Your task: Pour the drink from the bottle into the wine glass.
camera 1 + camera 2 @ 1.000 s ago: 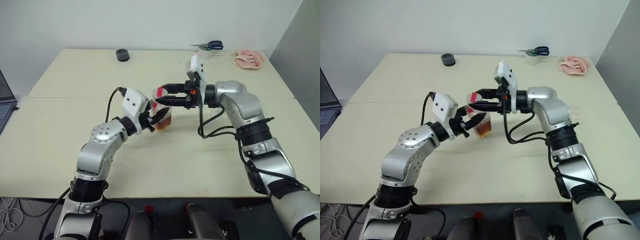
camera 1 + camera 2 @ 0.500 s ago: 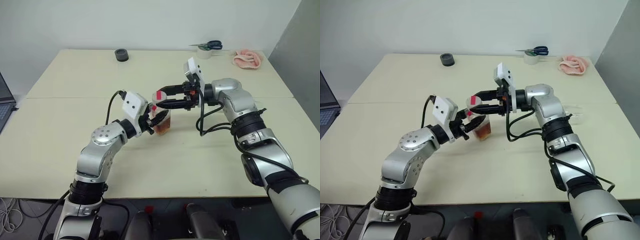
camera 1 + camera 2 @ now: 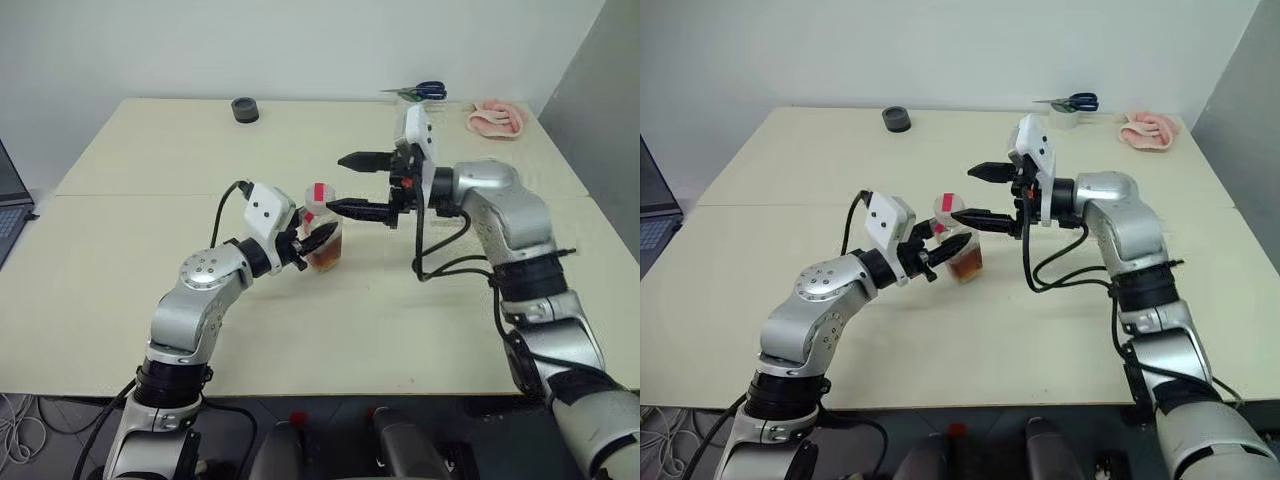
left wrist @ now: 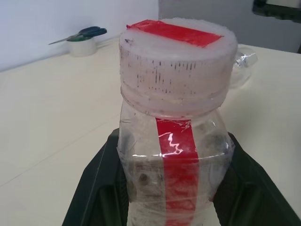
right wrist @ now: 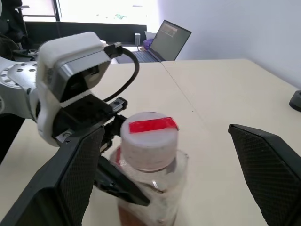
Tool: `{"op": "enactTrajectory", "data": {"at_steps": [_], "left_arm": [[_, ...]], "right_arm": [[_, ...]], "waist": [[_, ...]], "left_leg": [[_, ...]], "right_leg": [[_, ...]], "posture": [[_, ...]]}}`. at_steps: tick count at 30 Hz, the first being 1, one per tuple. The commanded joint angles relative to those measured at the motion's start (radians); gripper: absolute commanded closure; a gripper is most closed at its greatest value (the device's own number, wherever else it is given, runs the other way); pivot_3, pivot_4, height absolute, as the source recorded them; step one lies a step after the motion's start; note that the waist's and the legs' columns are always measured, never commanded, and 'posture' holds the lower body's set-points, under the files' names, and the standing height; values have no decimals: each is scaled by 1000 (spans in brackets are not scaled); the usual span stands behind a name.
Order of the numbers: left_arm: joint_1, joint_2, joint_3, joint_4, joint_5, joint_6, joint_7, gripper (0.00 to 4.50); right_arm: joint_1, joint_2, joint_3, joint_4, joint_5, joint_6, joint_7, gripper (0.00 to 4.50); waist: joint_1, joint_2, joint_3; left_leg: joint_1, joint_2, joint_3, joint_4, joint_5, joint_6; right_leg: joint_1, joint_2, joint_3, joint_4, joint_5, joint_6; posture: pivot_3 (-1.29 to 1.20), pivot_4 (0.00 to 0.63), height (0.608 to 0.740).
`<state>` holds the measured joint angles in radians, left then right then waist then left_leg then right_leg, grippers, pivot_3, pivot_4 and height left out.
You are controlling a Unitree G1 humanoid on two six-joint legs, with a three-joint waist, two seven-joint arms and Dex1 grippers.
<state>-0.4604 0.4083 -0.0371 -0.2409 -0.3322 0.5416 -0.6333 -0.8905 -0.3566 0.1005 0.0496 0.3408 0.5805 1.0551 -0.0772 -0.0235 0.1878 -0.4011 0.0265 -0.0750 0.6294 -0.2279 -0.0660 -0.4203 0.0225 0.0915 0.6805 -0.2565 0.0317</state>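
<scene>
1. Cream table (image 3: 140,190) fills the middle of the head view, with a pale wall behind it and a grey panel at the right edge; a seam runs across the tabletop.
2. Left gripper (image 3: 322,237), near the frame centre, is closed on the bottle (image 3: 322,232); in the left wrist view its black fingers (image 4: 96,188) press both sides of the bottle body; the bottle stands upright.
3. Bottle is clear plastic with a red strip down its front and another across its pale cap (image 4: 176,63); the cap is on; the drink (image 3: 326,254), amber-brown, sits in the lower part of the bottle.
4. Right gripper (image 3: 352,184), right of centre, has its fingers spread wide, one above the other, pointing toward the left of the frame; it holds nothing; its lower fingertip lies just beside the cap, its upper fingertip well above it; contact cannot be judged.
5. Wine glass (image 4: 243,63) appears as a clear shape behind the bottle at the right of the left wrist view; its stance cannot be told.
6. Far edge of table, upper part of frame: black ring (image 3: 244,109) at upper left of centre; scissors (image 3: 425,91) on a tape roll (image 3: 408,106) at upper right; pink cloth (image 3: 497,118) further right.
7. Laptop (image 3: 12,200) sits at the left edge of the frame.
</scene>
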Motion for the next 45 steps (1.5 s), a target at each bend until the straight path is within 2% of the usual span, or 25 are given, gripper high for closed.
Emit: {"op": "enactTrajectory", "data": {"at_steps": [1,6,14,27,35,45], "left_arm": [[-36,6,-5,-23,-25,-8,-34,2656],[-46,17,-16,-14,-34,-12,-84,2657],[-44,28,-56,-29,-55,-23,-179,2658],[-43,33,-73,-36,-76,-23,-232,2658],[-51,35,-75,-28,-83,-25,-256,2658],[-63,34,-81,-4,-78,-34,-271,2658]], "right_arm": [[36,-39,-14,-179,51,109,-49,0],[61,-70,-21,-282,55,211,-147,0],[107,-49,-35,-420,120,351,-277,0],[122,3,-8,-441,158,373,-409,0],[142,-36,-13,-419,149,356,-413,0],[221,-182,-83,-429,223,373,-336,0]], "waist": [[1,0,0],[0,0,0],[0,0,0],[-1,0,0],[-1,0,0],[0,0,0]], "left_leg": [[0,0,0,0,0,0],[1,0,1,1,0,0],[0,0,1,0,0,0],[0,0,1,0,0,0],[0,0,1,0,0,0],[0,0,2,0,0,0]], "right_leg": [[0,0,0,0,0,0],[0,0,1,0,-3,5],[0,1,2,0,-3,5],[0,1,2,-1,-3,5],[0,1,2,-1,-3,5],[0,1,2,-1,-3,5]], "posture": [[0,150,740],[0,150,740],[0,150,740],[0,150,740],[0,150,740],[0,150,740]]}}
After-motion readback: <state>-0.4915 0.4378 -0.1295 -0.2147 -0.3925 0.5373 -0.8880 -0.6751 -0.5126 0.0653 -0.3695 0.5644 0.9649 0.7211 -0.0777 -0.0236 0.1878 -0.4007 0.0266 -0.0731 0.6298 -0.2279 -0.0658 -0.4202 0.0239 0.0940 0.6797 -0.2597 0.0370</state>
